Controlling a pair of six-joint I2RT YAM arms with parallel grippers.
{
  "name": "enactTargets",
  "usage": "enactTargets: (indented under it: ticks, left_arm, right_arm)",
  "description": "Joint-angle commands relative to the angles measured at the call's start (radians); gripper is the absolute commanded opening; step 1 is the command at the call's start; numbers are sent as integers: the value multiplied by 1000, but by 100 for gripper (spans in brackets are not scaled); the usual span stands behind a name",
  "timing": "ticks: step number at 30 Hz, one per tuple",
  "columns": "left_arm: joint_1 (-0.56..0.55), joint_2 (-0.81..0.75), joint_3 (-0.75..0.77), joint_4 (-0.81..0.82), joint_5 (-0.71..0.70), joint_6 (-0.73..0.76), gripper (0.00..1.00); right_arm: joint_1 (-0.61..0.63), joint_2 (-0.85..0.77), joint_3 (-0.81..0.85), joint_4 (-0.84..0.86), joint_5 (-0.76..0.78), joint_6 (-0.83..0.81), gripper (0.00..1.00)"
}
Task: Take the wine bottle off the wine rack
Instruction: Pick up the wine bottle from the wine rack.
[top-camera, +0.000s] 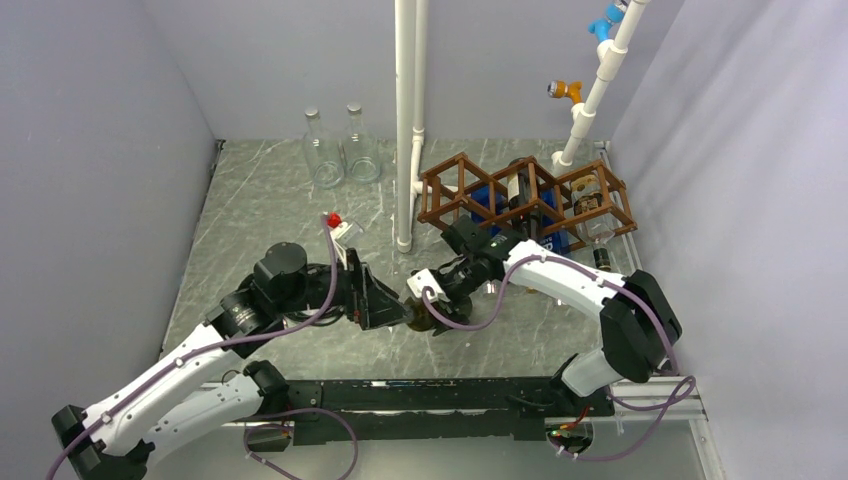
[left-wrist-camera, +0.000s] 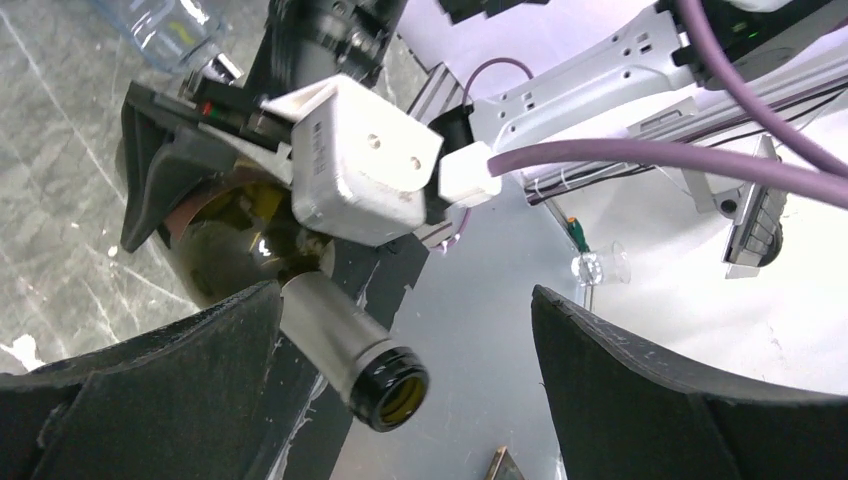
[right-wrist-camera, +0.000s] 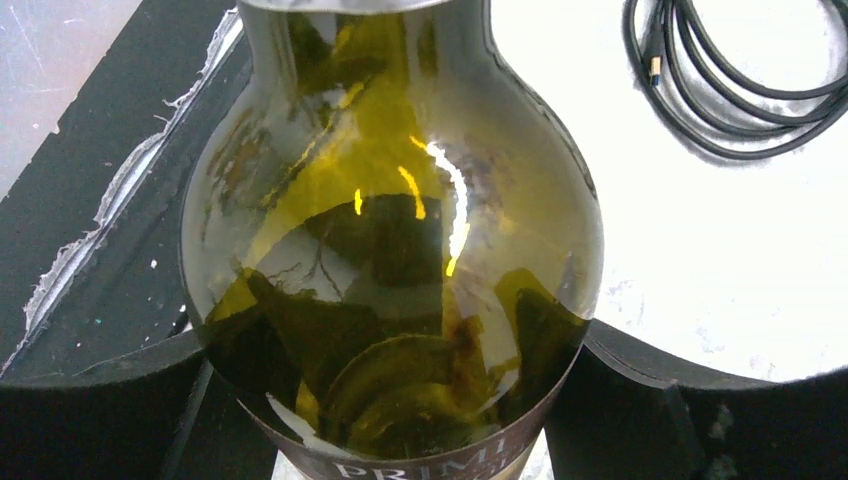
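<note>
So the bottle (right-wrist-camera: 390, 250) is out of the rack (top-camera: 470, 190), held up just in front of it, on the arms' side. Right gripper (right-wrist-camera: 392, 410) is clamped on its fat body. Left gripper (left-wrist-camera: 405, 300) is spread wide apart, with the bottle's neck poking in between its fingers.

Two clear glass bottles (top-camera: 340, 148) are stood upright side by side at the back of the grey marbled table (top-camera: 260, 215). A white upright pipe (top-camera: 406, 120) is set near them. A black coiled cable (right-wrist-camera: 653, 68) is seen lying on the grey marbled table.
</note>
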Motion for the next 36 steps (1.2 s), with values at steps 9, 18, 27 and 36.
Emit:
enactTargets:
  ticks: [9,18,27,36]
  left_arm:
    - [1,-104,24,84,-28,254,100]
    - [1,-286,-115,295,-113,526,100]
    - [2,-258,-316,677,-119,656,100]
    - [1,-55,-380,1018,-104,549,92]
  right_arm:
    - [-14,-6,-10,85,-145,54,0]
    - [-71,-23,-12,114,-255,153,0]
    - [-118,-40,-46,207,-371,283,0]
    - [-148,-51,-75,250,-403,311,0]
